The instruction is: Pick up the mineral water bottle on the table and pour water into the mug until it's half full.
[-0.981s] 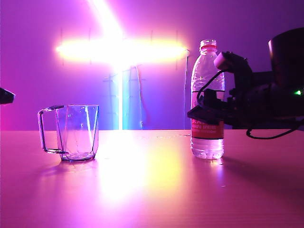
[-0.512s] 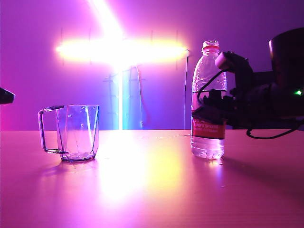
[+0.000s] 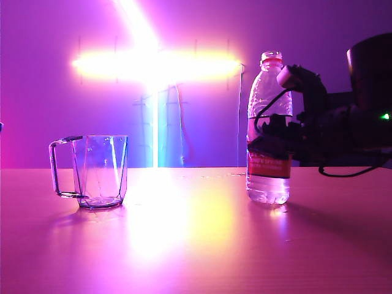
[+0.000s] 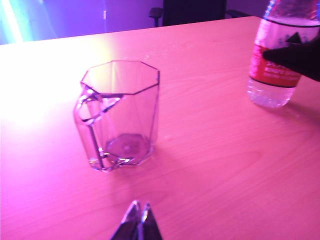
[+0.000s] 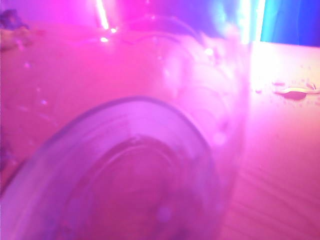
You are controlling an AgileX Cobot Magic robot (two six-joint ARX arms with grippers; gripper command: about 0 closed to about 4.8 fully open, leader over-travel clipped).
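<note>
The dark right gripper (image 3: 267, 146) reaches in level from the right, its jaws clamped on the labelled middle of the tall clear ribbed plastic bottle (image 3: 268, 131), upright on the smooth wooden table (image 3: 196, 245). The left gripper (image 4: 137, 220), tips together, hovers near the clear faceted mug (image 4: 120, 112).
</note>
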